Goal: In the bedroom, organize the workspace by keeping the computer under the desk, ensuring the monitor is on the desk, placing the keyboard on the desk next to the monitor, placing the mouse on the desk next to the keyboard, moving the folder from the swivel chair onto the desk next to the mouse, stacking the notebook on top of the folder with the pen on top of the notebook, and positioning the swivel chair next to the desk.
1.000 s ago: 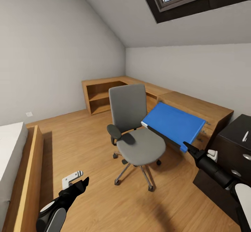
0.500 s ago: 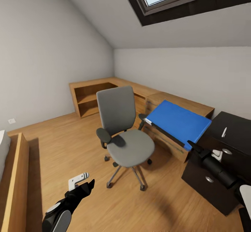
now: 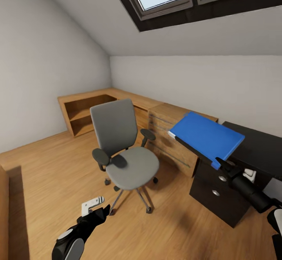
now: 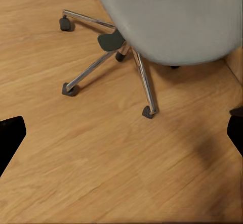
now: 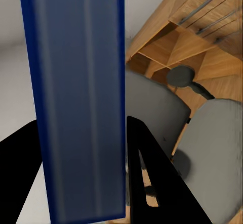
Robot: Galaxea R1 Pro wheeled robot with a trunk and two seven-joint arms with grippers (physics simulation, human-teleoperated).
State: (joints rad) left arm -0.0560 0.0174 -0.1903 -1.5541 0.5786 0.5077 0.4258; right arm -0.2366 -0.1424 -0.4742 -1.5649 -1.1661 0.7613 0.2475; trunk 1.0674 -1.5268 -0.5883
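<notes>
— How was the right arm set?

— It reached forward and up from the lower right of the head view, the right end effector (image 3: 220, 164) clamped on the near corner of the folder (image 3: 207, 137). The folder was held in the air, tilted, its far end over the light wooden drawer unit (image 3: 172, 135) and its near end over the edge of the black surface (image 3: 258, 150). In the right wrist view the folder (image 5: 76, 97) stood edge-on between the two dark fingers (image 5: 152, 173).

— And the left?

— Low and bent, at the bottom of the head view, the left end effector (image 3: 98, 209) over the wooden floor (image 3: 47, 174). Its fingers were apart — the left wrist view showed a dark fingertip (image 4: 10, 138) at either side with bare floor between them, and nothing held.

— Where was the swivel chair?

— The swivel chair (image 3: 121, 150) stood on the floor just in front of the drawer unit, its seat bare; the left wrist view caught its chrome base (image 4: 126, 67) from close by.

— What differed from a second before?

— The head view had swung right, so the bed had almost left the picture and more of the black surface showed. The folder stayed in the same grip, now nearer that surface.
</notes>
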